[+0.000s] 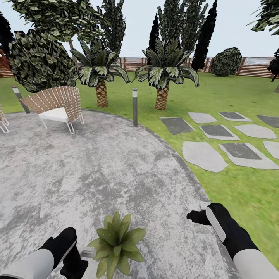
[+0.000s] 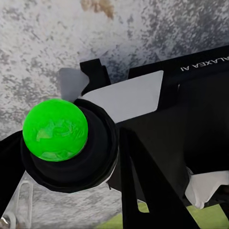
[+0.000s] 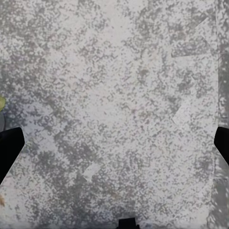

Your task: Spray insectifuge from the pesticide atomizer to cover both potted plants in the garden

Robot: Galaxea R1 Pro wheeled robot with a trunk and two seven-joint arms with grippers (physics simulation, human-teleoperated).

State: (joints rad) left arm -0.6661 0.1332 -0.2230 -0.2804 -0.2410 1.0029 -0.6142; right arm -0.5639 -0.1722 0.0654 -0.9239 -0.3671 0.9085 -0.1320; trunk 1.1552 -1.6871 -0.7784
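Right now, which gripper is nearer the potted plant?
Left. The left gripper sits right beside the plant, at its leaves; the right gripper hangs well off on its other side, over the patio.

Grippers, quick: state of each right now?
Left gripper: cannot be told; a black and green-topped object sits close to the wrist camera.
Right gripper: open, empty, above the stone patio.

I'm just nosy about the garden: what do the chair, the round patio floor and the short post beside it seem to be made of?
The chair looks like woven wicker, tan strips on a thin pale metal-looking frame, with a white, probably cushioned seat. The patio looks like mottled grey stone or concrete, matte and blotchy. The bollard lamp looks like smooth grey metal with a pale top, though painted plastic is possible.
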